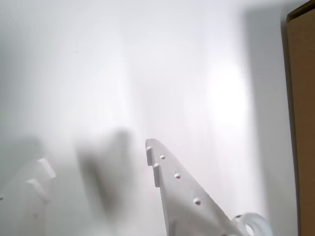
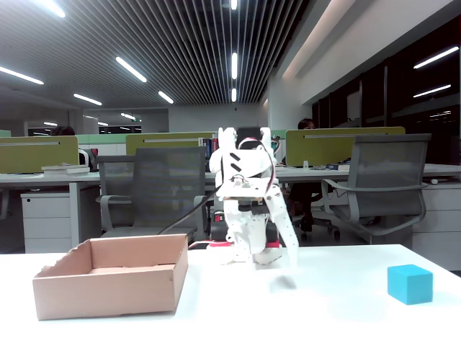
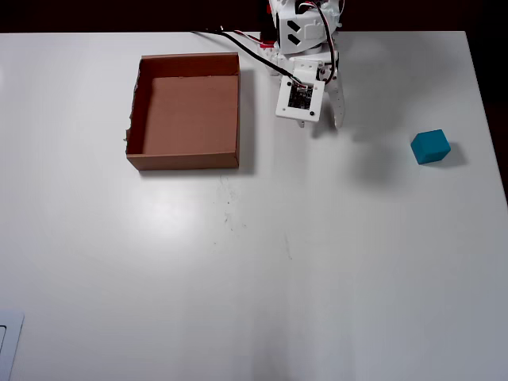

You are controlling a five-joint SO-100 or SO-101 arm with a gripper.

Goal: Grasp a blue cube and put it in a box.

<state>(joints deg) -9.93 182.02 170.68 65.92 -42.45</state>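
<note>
Cyan-blue cube (image 3: pixel 430 147) sits on white table (image 3: pixel 317 262), well apart from tan cardboard box (image 3: pixel 185 159); white end effector (image 1: pixel 98 162) slightly open, empty.

Box (image 1: pixel 302 123) cropped by the wrist view's right edge; tool's (image 1: pixel 98 157) left finger blurred.
</note>
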